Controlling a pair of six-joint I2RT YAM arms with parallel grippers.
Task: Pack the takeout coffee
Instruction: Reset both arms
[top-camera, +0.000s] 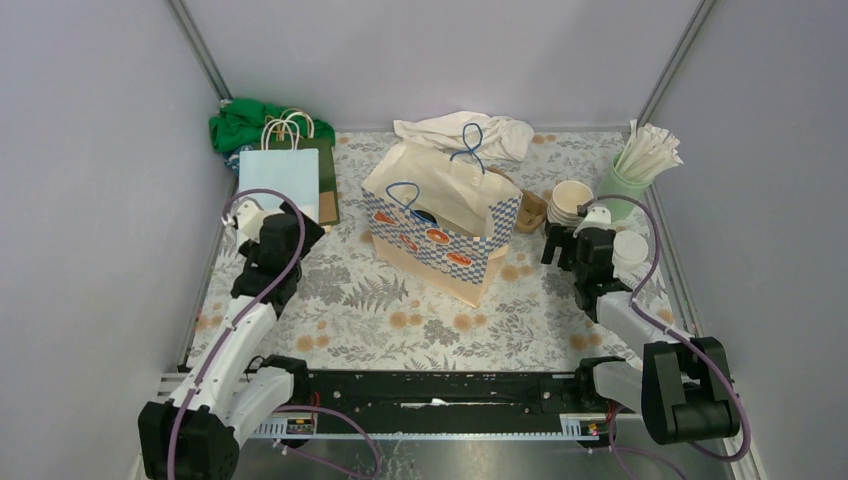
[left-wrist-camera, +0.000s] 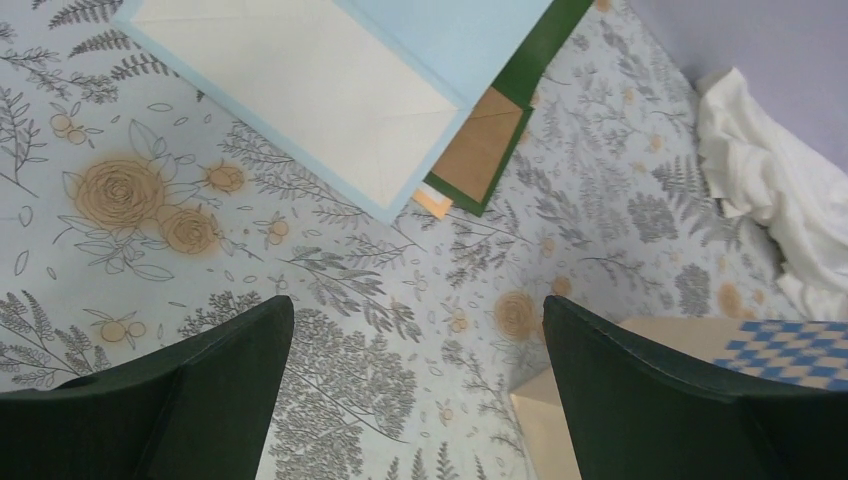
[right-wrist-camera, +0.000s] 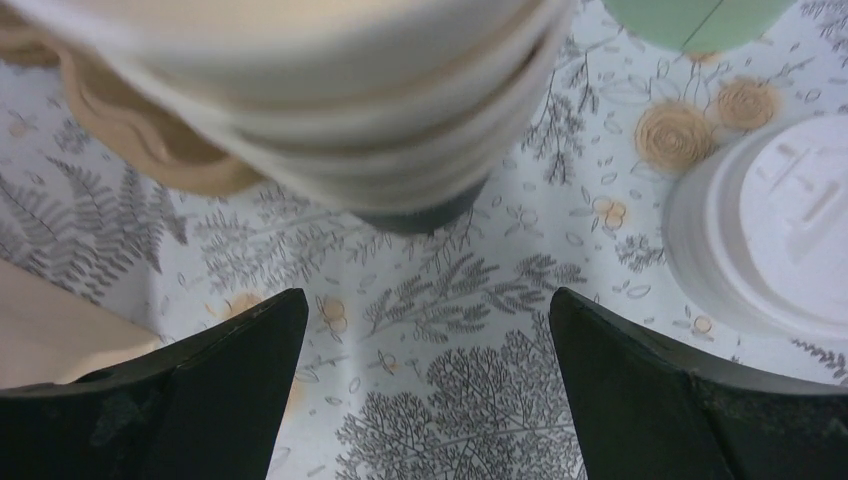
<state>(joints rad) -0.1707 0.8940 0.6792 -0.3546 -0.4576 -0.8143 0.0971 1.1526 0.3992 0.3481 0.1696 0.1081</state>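
Nested paper cups (right-wrist-camera: 330, 100) stand right of the blue-checked paper bag (top-camera: 445, 225), just beyond the right gripper (right-wrist-camera: 425, 300), its fingers spread wide around nothing. Left of the bag, the left gripper (left-wrist-camera: 415, 305) gapes too. Only the overhead view shows the bag's open top.

Soft, even light from above fills the scene, with faint shadows and no glare; the top and left wrist views are sharp, while in the right wrist view the stacked paper cups (right-wrist-camera: 330, 110) at the far edge loom blurred and out of focus.
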